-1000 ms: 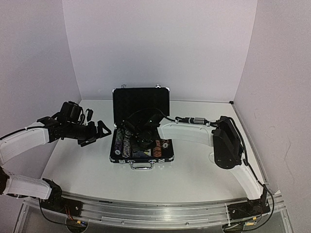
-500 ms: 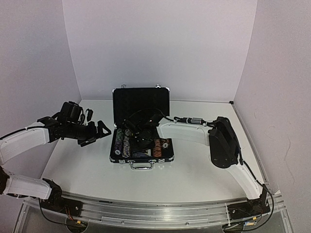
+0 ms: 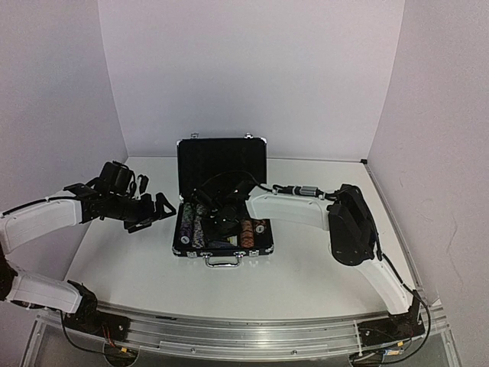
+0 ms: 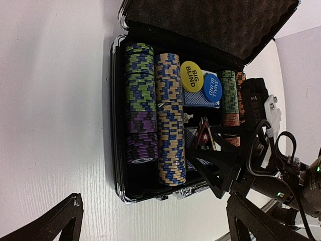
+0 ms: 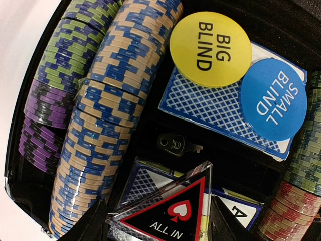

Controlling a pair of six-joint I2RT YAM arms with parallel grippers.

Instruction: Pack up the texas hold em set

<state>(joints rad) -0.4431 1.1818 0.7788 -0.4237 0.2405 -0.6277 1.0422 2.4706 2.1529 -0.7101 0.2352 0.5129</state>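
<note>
The briefcase (image 3: 221,159) lies open at the centre of the tabletop (image 3: 306,267), with its lid raised on the 12 o'clock side. Poker chips (image 4: 169,115) fill their rows, and the yellow disc (image 5: 210,48) and blue disc (image 5: 273,99) rest on a card deck (image 5: 200,108) toward 12 o'clock. The right gripper (image 5: 160,223) has its jaws clamped on the triangular marker (image 5: 170,211), just above the second deck (image 5: 145,185) toward 6 o'clock. The left gripper (image 3: 158,210) hovers at the case's 9 o'clock with its jaws wide apart. Packing looks nearly finished: the marker is yet to be released and the lid shut.

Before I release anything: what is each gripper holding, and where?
Right gripper pinches the clear, black-and-red triangular ALL IN marker by its side edges; left gripper holds nothing.
</note>
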